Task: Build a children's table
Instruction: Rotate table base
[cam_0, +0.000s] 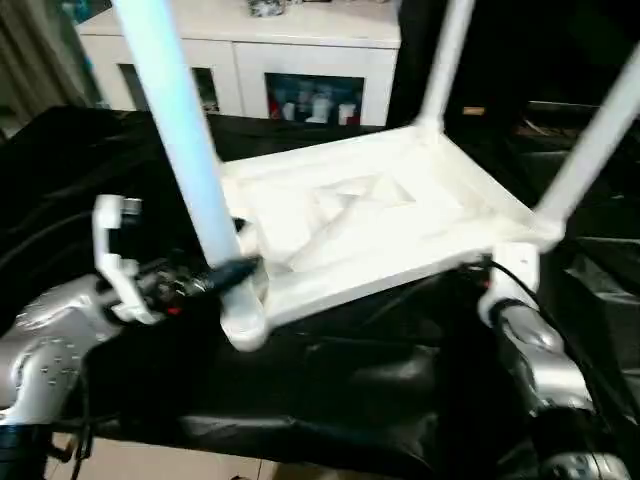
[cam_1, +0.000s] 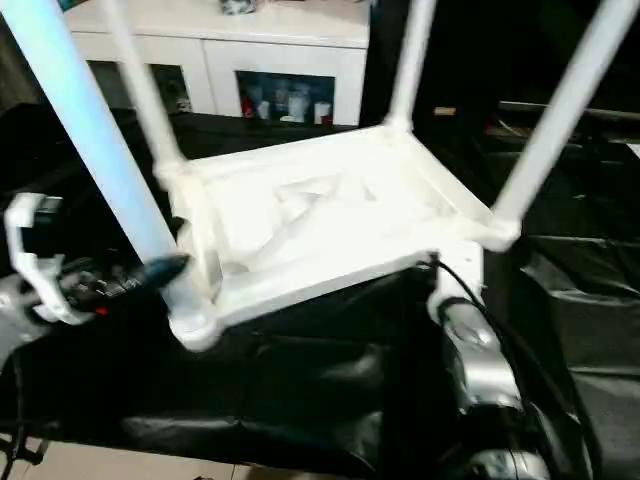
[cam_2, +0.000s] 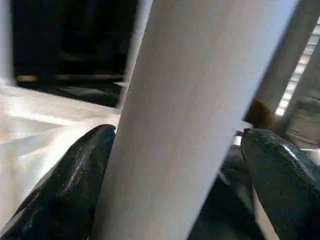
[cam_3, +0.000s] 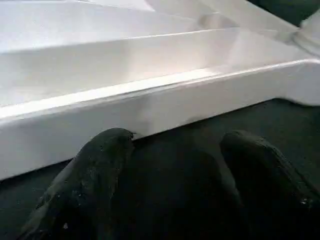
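Pinching the near-left leg (cam_0: 180, 140) just above its corner socket, the left tool (cam_0: 232, 272) keeps it upright on the upturned tabletop (cam_1: 330, 215); the right tool (cam_3: 175, 185), spread, waits beside the near rim.

tabletop (cam_0: 370, 225) underside-up on cloth (cam_0: 330, 390) | four legs (cam_1: 85, 130) upright in corners | cabinet (cam_0: 290, 60) behind

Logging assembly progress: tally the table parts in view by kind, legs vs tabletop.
Legs: 4 (near-left, far-left, far-right, near-right), all standing in corner sockets
Tabletop: 1
Total: 5
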